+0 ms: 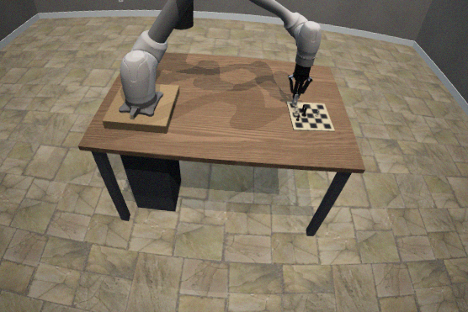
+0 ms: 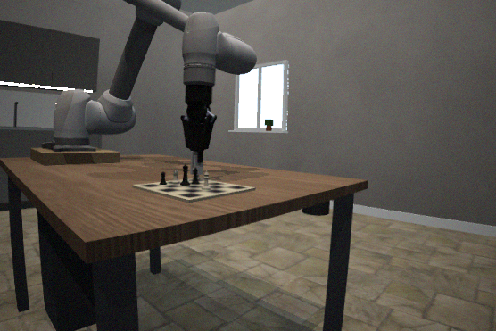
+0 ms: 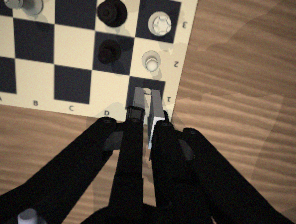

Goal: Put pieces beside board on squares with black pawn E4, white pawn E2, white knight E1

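My gripper (image 1: 296,96) (image 2: 197,160) (image 3: 145,101) is shut on the white knight (image 3: 147,91), of which only a sliver shows between the fingertips in the wrist view. It hangs low over E1 of the board (image 1: 331,129) (image 2: 189,199) (image 3: 116,90); the fingers hide whether the knight touches the square. The white pawn (image 3: 151,61) stands upright on E2. The black pawn (image 1: 297,118) (image 2: 163,178) stands upright on E4.
A white rook (image 3: 160,24) stands on E3, right behind the white pawn. A tall black piece (image 2: 185,176) (image 3: 112,12) is on D3 and another black piece (image 2: 195,177) (image 3: 108,52) on D2. A white piece (image 1: 317,113) (image 2: 206,179) stands on B3.
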